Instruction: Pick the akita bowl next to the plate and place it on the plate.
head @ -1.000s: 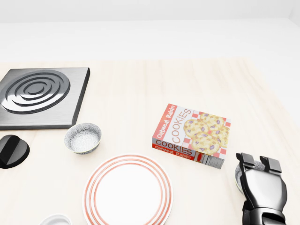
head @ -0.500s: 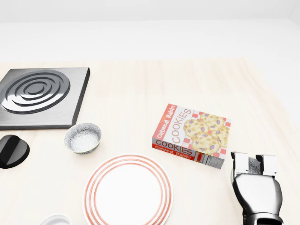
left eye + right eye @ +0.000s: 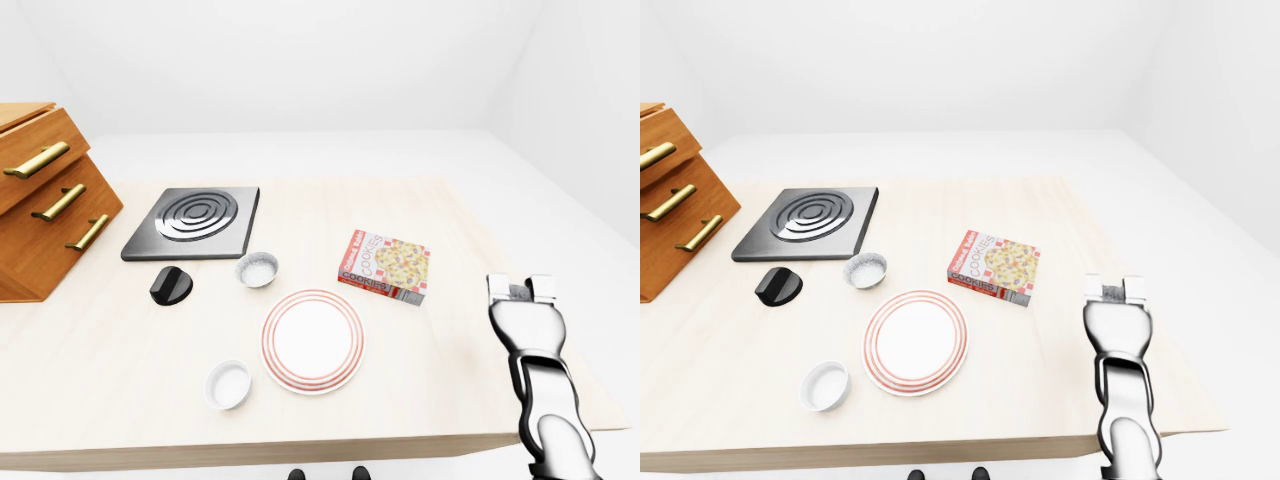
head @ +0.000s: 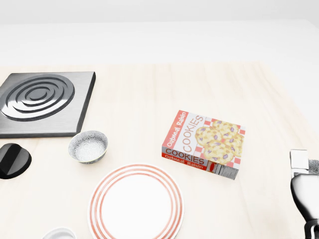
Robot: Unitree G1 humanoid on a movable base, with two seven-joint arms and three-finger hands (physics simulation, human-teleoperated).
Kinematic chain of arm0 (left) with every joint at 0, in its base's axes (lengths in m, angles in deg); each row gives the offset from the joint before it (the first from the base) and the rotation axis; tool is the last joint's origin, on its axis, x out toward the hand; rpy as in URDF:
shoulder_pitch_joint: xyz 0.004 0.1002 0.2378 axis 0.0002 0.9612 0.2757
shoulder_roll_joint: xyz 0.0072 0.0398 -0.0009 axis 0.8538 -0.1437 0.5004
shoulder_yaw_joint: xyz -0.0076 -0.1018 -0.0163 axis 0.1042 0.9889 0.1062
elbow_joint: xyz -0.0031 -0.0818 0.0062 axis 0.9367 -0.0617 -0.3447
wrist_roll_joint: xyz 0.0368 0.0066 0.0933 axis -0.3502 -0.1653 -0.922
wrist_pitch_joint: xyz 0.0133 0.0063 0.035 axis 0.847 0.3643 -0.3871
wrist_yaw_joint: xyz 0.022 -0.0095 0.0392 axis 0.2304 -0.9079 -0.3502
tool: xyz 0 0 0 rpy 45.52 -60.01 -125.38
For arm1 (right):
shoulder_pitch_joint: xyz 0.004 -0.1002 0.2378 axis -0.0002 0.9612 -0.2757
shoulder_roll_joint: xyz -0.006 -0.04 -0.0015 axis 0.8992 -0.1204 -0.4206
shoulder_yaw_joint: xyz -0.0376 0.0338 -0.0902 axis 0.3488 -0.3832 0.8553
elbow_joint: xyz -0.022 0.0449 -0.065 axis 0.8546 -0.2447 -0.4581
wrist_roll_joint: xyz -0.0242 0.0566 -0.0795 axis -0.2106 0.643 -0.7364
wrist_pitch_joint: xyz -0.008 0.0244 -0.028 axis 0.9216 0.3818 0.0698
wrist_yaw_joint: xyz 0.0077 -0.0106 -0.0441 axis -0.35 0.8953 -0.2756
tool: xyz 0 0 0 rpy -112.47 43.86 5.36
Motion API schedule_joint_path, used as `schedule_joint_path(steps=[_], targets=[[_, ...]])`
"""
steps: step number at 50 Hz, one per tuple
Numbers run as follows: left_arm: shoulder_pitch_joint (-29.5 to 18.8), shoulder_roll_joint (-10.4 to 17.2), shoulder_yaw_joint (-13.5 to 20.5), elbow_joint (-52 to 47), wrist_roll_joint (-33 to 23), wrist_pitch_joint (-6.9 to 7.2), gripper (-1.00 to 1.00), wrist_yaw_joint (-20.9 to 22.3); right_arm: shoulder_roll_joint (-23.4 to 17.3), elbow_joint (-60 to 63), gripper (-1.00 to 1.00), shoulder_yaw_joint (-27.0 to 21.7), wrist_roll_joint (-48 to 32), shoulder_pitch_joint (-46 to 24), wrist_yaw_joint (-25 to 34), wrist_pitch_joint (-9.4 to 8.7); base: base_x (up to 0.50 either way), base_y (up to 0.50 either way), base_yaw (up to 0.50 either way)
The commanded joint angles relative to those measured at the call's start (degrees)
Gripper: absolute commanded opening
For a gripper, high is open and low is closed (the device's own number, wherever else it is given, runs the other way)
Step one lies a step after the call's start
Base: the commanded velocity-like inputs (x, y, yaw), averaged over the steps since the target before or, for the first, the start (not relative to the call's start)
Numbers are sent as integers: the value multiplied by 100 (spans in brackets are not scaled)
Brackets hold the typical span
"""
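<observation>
Bowl: the grey speckled bowl [image 4: 88,146] sits upright on the tabletop [image 4: 149,94], left of centre. It is just beside the plate's upper-left rim in the head view but not touching it, between the plate and the hob [image 4: 37,99].
Plate: the red-ringed plate [image 4: 135,204] has nothing on it. It lies toward the tabletop edge at the bottom of the head view.
Right hand: the right hand [image 3: 525,320] is raised by the tabletop's right edge, well apart from the bowl. The cookie box [image 4: 203,144] and the plate lie between them.
Fingers: the fingers [image 3: 541,289] point up with a gap between them. A small grey speckled patch shows in that gap. I cannot tell what it is, or whether the fingers are clamped on anything.
Left hand: not in view.
Other things: a white bowl [image 3: 228,384] sits off the plate's lower-left rim, and a black knob [image 4: 11,160] lies near the left edge. Wooden drawers [image 3: 40,200] stand at the far left corner.
Done: by my reading, nothing yet. The bowl is not lifted and the plate is bare.
Left: the whole job. A hand must reach across to the bowl, close on it, lift it and set it on the plate.
Risk: the white bowl also sits beside the plate and could be taken by mistake.
</observation>
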Motion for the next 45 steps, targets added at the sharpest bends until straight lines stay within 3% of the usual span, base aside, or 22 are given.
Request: schedule_joint_path(steps=[1, 15, 24, 25, 31, 39, 45], targets=[[-13, -6, -33, 57, -14, 0, 100, 9, -35, 1436, -100, -792, 991, -26, 701, 0, 0, 0, 0], [-13, 4, -64, 142, -23, 0, 100, 13, -157, 2882, -100, -966, 836, -903, 2322, 0, 0, 0, 0], [-9, 6, -68, 144, -18, 0, 100, 10, -188, 2993, -100, -973, 838, -1009, 2479, 0, 0, 0, 0], [16, -4, -49, 75, -3, 0, 100, -5, -472, 3396, -100, -951, 814, -1570, 2918, 0, 0, 0, 0], [27, -12, -12, 48, -15, 0, 100, 11, -375, 3467, -100, -568, 651, -1931, 2918, 0, 0, 0, 0], [18, -7, 9, 57, -9, 0, 100, 17, -616, 3514, -100, -441, 682, -2577, 2918, 0, 0, 0, 0], [20, -6, 8, 58, -7, 0, 100, 16, -626, 3514, -100, -432, 683, -2580, 2918, 0, 0, 0, 0]])
